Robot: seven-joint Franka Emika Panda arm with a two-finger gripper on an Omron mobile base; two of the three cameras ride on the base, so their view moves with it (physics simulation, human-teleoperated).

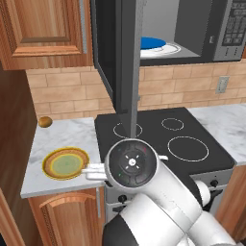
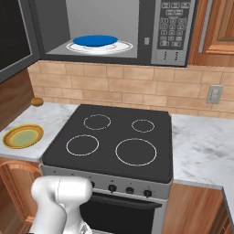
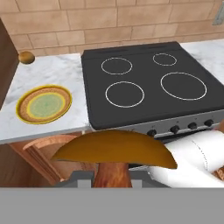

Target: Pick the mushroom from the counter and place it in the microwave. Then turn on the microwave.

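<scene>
Microwave: the microwave (image 2: pixel 114 32) is hanging up on the wall above the stovetop (image 2: pixel 114 139), and its door (image 1: pixel 117 53) is standing swung wide, so the grey cavity is waiting open for the drop-off.
Turntable: inside, a blue disc (image 2: pixel 95 40) is sitting on the white glass turntable (image 2: pixel 100 46); that is looking like the landing spot, to my eye.
Keypad: the button panel (image 2: pixel 172 29) is sitting to the right of the cavity, free to be pressed once the door is shut.
Desk: the white marble desk (image 1: pixel 72 134) is running left of the stovetop, and it is carrying a yellow-rimmed plate (image 1: pixel 66 163) and, near the back wall, a round golden-brown ball (image 1: pixel 45 122).
Arm: the white arm is rising in front of the stove, its wrist (image 1: pixel 131 163) low over the front edge, well below the cavity, so I reckon a lift is what is coming.
Hand: the hand (image 3: pixel 111 180) is pinching the mushroom (image 3: pixel 114 153) by its stem, the jaws pressed in on either side of it.
Mushroom: it is off the desk and riding in the hand, upright, filling the foreground of the hand view.
Mushroom looks: a broad, smooth brown cap is spreading wide over a reddish-brown stem.
</scene>
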